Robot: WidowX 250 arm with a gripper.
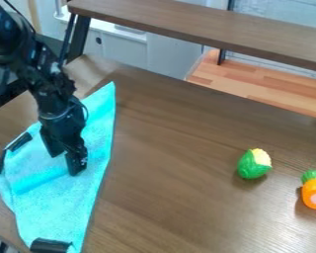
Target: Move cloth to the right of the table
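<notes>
Camera view: low by the cloth [55, 207], at left on the desk [174, 148], with the gripper [64, 158] fingers set apart. Best to pinch a thick fold, lift enough to stop dragging, then carry right, clear of the toy corn [254, 165] and carrot [313, 191].

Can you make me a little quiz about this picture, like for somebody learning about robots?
1. True or false: the gripper is over the cloth.
2. Which is nearer the cloth? A) the orange toy B) the green and yellow toy
3. Fill in the colour: the table is ____.

Key: 1. true; 2. B; 3. brown
</notes>
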